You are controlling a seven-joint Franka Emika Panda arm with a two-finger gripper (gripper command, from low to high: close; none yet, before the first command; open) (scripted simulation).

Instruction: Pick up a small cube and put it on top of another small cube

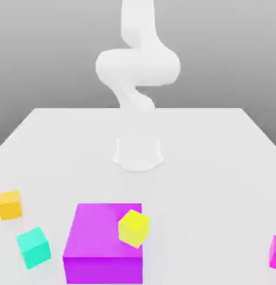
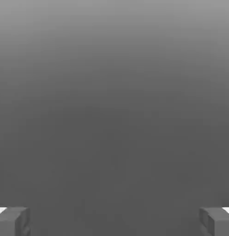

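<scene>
The end effector [image 2: 114, 221] is held wide open, empty. The teal cube [image 1: 33, 247] looks light and hard; flat opposite sides should be gripped.

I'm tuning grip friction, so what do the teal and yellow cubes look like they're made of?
Teal cube: flat, matte colour, no gloss or grain; perhaps plastic or painted wood. Yellow cube: same plain, unshiny faces, on top of the purple block. As renders, the true material stays open.
</scene>
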